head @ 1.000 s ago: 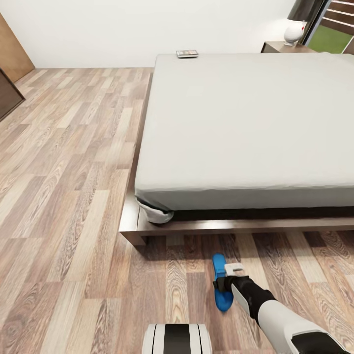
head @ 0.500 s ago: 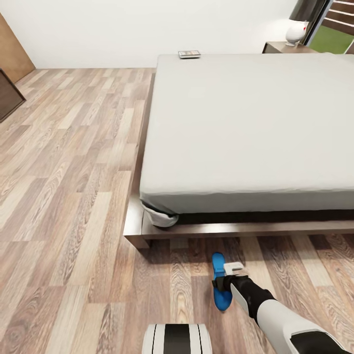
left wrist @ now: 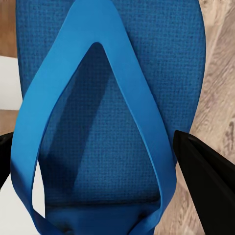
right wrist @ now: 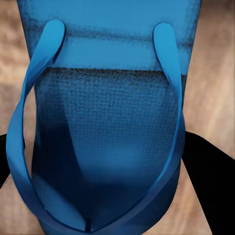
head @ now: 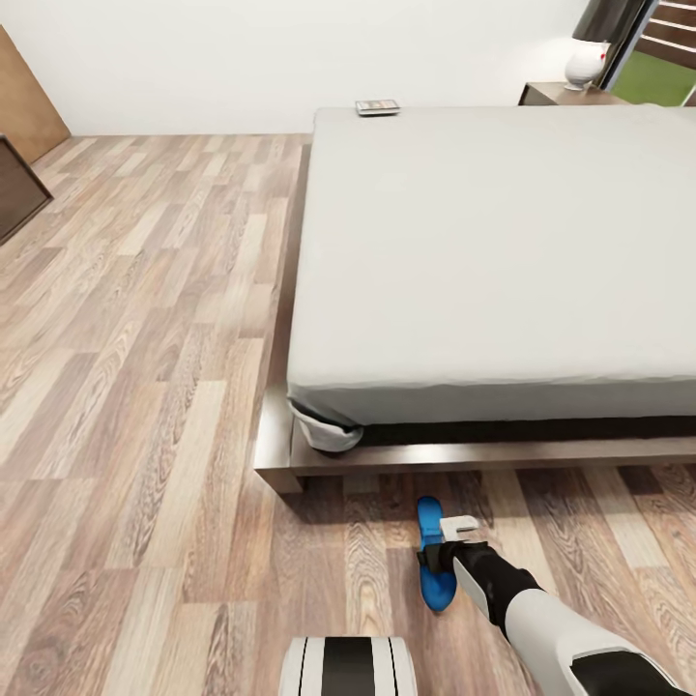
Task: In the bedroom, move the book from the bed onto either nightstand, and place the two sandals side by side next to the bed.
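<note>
No words or numbers to read anywhere. Small book on the far edge of the bed, too tiny and blurry to read.

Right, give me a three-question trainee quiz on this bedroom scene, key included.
1. True or false: the left hand is empty.
2. What does the right hand hold? A) a pillow B) a blue sandal C) a cup
3. Fill in: the book lies on the ___.

Key:
1. False; the second sandal sits between its fingers.
2. B
3. bed, at its far corner.
</note>
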{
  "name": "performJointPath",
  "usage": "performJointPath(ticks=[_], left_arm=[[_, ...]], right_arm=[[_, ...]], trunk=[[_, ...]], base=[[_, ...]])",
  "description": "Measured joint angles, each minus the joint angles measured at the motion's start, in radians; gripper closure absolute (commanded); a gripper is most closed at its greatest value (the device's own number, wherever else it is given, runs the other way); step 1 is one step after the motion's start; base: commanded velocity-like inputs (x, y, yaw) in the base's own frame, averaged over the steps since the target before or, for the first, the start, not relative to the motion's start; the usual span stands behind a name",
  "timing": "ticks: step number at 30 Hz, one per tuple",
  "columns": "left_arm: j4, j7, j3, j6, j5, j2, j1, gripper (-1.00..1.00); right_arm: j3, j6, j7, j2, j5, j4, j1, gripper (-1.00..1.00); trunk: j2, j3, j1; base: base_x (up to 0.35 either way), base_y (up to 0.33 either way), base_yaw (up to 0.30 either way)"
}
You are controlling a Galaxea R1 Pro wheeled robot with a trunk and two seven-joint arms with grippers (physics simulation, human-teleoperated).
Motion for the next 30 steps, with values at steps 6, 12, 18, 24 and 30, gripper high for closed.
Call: performJointPath(ticks=[6, 12, 18, 24, 30], left_arm=[[0.000, 0.000, -0.001, 0.001, 0.000, 0.000, 0.000, 1.00], [-0.002, 0.000, -0.001, 0.000, 0.000, 0.000, 0.000, 1.00], [-0.003, 0.000, -0.001, 0.000, -0.001, 0.000, 0.000, 1.00], [-0.003, 0.000, -0.001, 0.000, -0.001, 0.000, 0.000, 1.00], [-0.004, 0.000, -0.001, -0.001, -0.001, 0.000, 0.000, 1.00]], right_arm=[[0.000, 0.000, 0.000, -0.001, 0.000, 0.000, 0.000, 1.00], [0.000, 0.000, 0.000, -0.002, 0.000, 0.000, 0.000, 1.00], [0.000, 0.000, 0.000, -0.002, -0.001, 0.000, 0.000, 1.00], [0.000, 0.000, 0.000, -0.003, -0.001, 0.000, 0.000, 1.00], [-0.001, 0.000, 0.000, -0.004, -0.001, 0.000, 0.000, 1.00]], trunk=[[0.000, 0.000, 0.000], [0.000, 0.000, 0.000], [0.000, 0.000, 0.000], [0.000, 0.000, 0.000], [0.000, 0.000, 0.000]], base=[[0.116, 0.102, 0.000], [0.058, 0.030, 0.000], [0.149, 0.004, 0.000], [0.048, 0.001, 0.000], [0.008, 0.000, 0.000]])
